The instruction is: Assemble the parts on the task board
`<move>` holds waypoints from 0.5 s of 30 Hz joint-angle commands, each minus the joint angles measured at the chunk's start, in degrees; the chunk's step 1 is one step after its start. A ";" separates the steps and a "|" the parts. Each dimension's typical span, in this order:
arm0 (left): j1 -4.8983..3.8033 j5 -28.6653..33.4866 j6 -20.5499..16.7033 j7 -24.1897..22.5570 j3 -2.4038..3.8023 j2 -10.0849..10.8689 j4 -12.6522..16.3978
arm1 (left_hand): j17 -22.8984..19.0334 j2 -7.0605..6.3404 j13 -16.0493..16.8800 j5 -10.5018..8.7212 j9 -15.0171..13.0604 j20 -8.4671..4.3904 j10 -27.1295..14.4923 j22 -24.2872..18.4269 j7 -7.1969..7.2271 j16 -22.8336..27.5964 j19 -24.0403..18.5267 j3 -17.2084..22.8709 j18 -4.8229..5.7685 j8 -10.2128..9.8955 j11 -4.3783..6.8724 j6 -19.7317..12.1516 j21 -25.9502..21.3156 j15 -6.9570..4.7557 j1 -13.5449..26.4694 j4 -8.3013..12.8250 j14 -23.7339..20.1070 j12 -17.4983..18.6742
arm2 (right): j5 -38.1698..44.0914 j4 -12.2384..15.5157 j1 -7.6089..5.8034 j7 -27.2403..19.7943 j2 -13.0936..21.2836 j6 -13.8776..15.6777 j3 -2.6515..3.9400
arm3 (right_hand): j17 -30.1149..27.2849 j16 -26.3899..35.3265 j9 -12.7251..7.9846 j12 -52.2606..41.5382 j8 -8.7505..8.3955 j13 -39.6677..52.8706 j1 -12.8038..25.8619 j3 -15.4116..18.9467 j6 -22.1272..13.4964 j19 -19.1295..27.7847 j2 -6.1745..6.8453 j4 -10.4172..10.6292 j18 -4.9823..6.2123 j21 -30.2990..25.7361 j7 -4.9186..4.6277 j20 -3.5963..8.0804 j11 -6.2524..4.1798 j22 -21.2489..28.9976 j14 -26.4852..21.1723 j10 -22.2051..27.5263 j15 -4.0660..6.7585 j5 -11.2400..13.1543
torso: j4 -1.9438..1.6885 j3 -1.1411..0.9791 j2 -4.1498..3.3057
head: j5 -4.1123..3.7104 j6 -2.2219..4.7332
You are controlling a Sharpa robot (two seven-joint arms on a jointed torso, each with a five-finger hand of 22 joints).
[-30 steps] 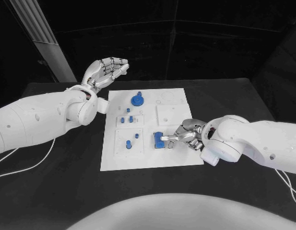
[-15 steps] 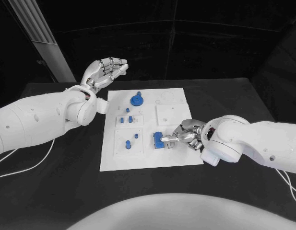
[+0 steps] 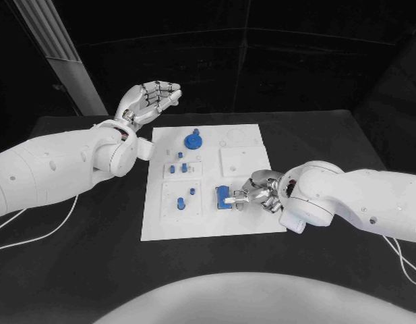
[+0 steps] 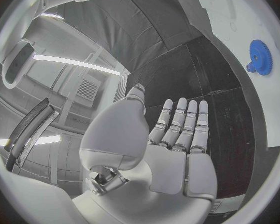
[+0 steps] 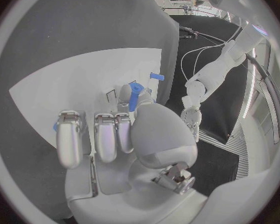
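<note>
Nearest to you, your right hand (image 3: 258,194) sits low over the near right part of the task board (image 3: 212,223), its fingers curled around a blue block part (image 3: 224,198) that rests on the white plate. In the right wrist view the same hand (image 5: 124,134) has its thumb against the blue piece (image 5: 135,95) while the other fingers fold down over the board (image 5: 65,84); you are gripping that part, though you cannot tell whether it is lifted off the plate or still touching it.

Just left of the block, in the near left square of the board, you see a small blue peg part (image 3: 179,202) and a smaller blue piece (image 3: 193,191) beside it. Further back, a cluster of small blue pegs (image 3: 176,167) stands in the middle left area. Beyond them, near the far edge of the board, lies the blue gear part (image 3: 194,141), which also appears in the left wrist view (image 4: 259,57) on the white plate.

Farthest from you, your left hand (image 3: 148,100) is raised just beyond the far left corner of the board, close to it. Its fingers are stretched out side by side and it holds nothing, as the left wrist view of the hand (image 4: 177,149) confirms.
</note>
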State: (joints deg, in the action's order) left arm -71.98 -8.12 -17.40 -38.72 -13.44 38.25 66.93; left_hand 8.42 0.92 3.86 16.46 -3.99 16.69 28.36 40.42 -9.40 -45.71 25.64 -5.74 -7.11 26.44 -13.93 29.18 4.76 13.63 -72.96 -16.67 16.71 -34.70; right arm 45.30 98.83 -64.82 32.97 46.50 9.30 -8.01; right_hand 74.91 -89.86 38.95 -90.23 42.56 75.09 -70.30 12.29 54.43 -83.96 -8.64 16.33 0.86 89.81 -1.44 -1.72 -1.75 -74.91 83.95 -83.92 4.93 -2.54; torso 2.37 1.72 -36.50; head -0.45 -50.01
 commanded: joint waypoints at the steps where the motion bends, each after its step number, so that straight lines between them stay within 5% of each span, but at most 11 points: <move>1: -0.09 0.10 0.61 -9.92 0.03 -0.08 -0.01 | -0.05 0.69 -0.06 0.13 0.06 -0.02 -0.44 -0.08 -6.70 -0.19 -0.01 -0.41 1.00 0.24 -0.02 -0.39 -0.19 0.00 -0.06 -0.08 -0.26 -0.28 | 0.37 -0.34 -0.10 0.54 -0.25 -1.87 0.03 | 15.09 -0.14 0.12 0.23 0.14 14.91 -0.17 0.13 -0.26 -6.04 -0.46 -0.20 -0.86 0.19 0.23 0.52 -0.37 -15.09 6.05 -6.08 0.35 -0.30 | 0.02 -0.01 0.01 | -0.02 0.01; 15: -0.09 0.10 0.63 -9.90 0.03 -0.13 -0.03 | -0.05 0.69 -0.06 0.13 0.06 -0.02 -0.44 -0.08 -6.70 -0.19 -0.01 -0.41 1.00 0.24 -0.02 -0.39 -0.19 0.00 -0.06 -0.08 -0.26 -0.28 | 0.37 -1.56 -0.09 0.90 -0.89 -2.97 0.03 | 15.09 -0.14 1.17 0.23 -0.10 14.91 -1.02 -0.06 -0.63 -6.04 -2.86 -0.25 -0.86 0.19 0.28 0.57 -0.44 -15.09 6.05 -6.08 0.36 -0.73 | 0.06 -0.01 0.02 | 0.10 0.01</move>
State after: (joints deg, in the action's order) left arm -71.98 -8.12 -17.34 -38.72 -13.44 38.17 66.90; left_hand 8.43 0.92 3.87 16.46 -3.99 16.69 28.36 40.42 -9.40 -45.71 25.64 -5.73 -7.11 26.44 -13.93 29.18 4.77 13.63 -72.96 -16.67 16.70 -34.70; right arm 45.50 97.32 -64.82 33.58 45.66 7.64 -8.02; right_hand 74.91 -89.86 40.05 -90.26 42.56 75.18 -70.63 12.27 54.18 -84.16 -10.68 16.31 0.86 89.81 -1.20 -1.52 -1.73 -74.91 83.95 -83.91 4.92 -3.07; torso 2.42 1.70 -36.47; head -0.28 -50.01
